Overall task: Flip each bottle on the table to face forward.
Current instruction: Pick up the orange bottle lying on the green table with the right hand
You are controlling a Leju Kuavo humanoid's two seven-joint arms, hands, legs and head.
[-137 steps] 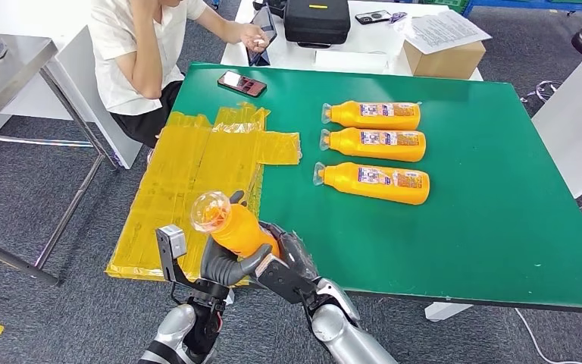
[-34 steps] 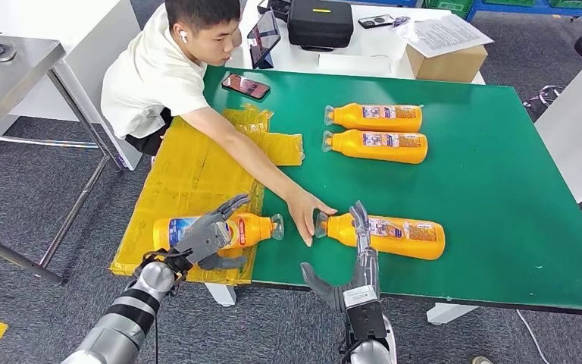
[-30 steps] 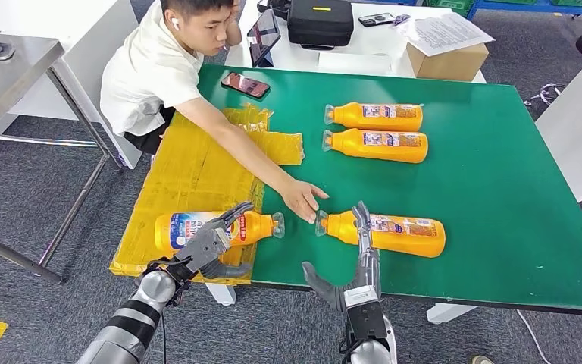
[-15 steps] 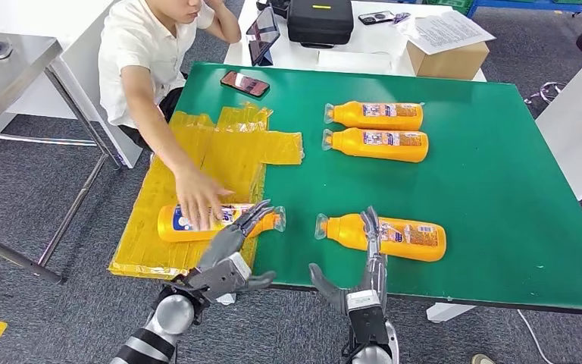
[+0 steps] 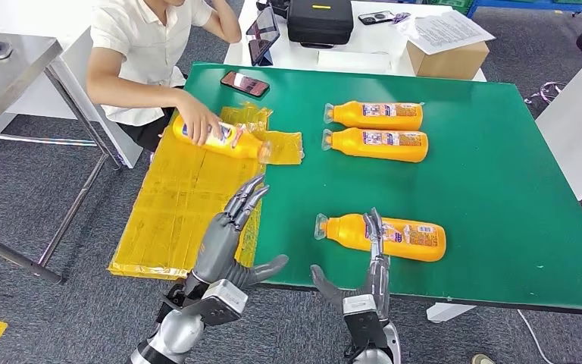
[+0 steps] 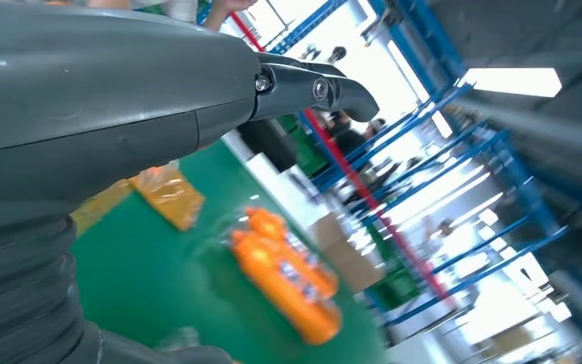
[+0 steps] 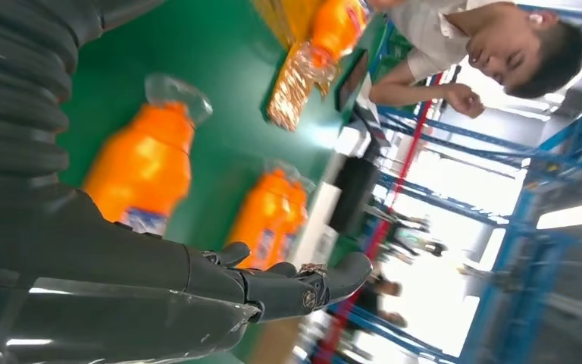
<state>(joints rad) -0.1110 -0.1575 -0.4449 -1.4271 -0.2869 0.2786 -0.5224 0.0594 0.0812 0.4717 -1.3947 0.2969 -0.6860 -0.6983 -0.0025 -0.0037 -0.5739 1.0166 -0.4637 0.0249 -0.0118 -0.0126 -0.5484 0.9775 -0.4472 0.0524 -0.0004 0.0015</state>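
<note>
Three orange bottles lie on their sides on the green table: two side by side at the back and one near the front edge, labels up, caps to the left. A person's hand holds a fourth orange bottle over the yellow sheet. My left hand is raised, fingers extended and spread, holding nothing. My right hand stands upright at the front edge, fingers straight, just in front of the near bottle, which the right wrist view shows blurred.
A person in a white shirt sits at the table's far left corner. A phone lies on the green table. Behind are a black case, a tablet and a cardboard box.
The person lifted the bottle from the yellow sheet's near end and carried it toward the back. My left hand rose with fingers spread. The right hand rose and opened.
</note>
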